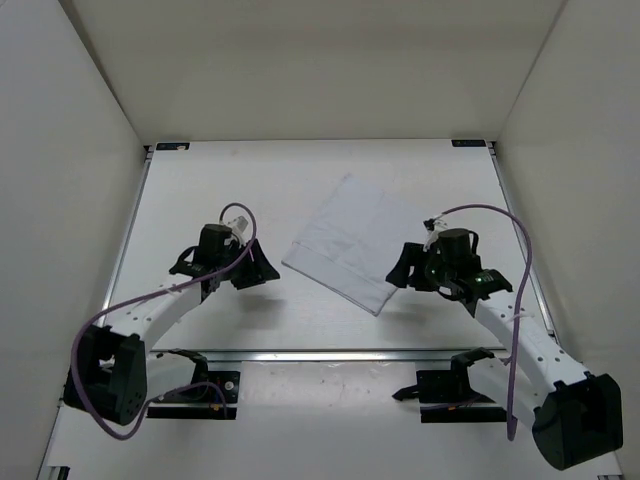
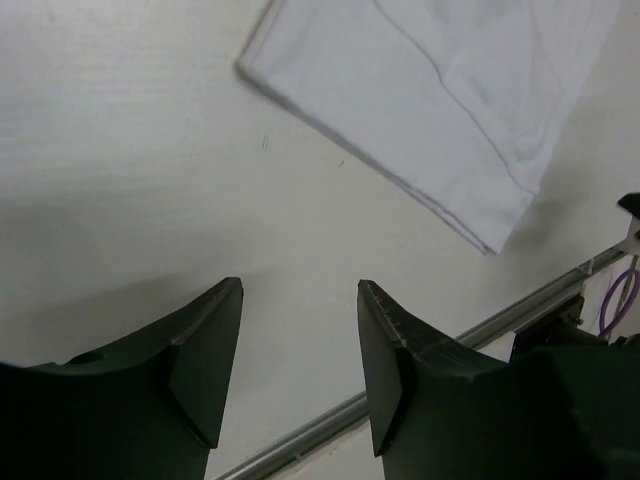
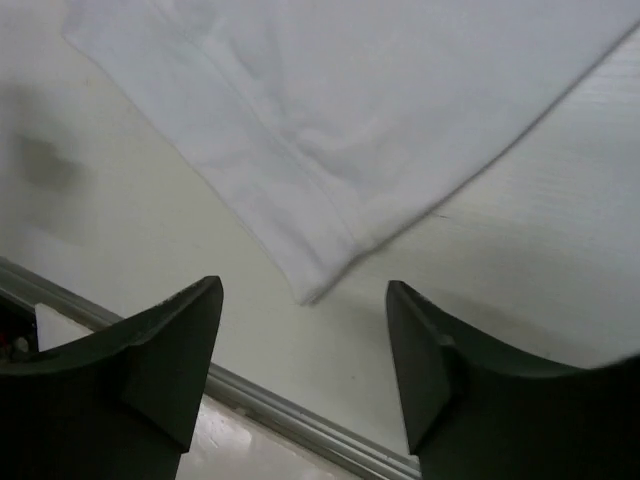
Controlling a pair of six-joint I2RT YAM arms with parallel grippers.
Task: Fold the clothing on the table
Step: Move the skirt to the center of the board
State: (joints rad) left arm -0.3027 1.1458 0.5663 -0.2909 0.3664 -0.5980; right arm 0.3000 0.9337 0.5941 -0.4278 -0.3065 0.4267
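Observation:
The clothing [image 1: 362,244] is a white, folded, roughly rectangular piece lying flat and turned diagonally on the table [image 1: 250,190], between the two arms. My left gripper [image 1: 262,268] stands open to the left of its near-left corner, apart from it; in the left wrist view the clothing [image 2: 450,100] lies ahead of the empty left gripper [image 2: 300,290]. My right gripper [image 1: 400,270] is open just right of the near corner. In the right wrist view that corner of the clothing [image 3: 330,140] points toward the gap of the right gripper [image 3: 305,290], not touching it.
A metal rail [image 1: 330,355] runs along the near table edge, seen in both wrist views as a rail [image 3: 290,420]. White enclosure walls [image 1: 60,150] rise on three sides. Purple cables [image 1: 520,300] loop off both arms.

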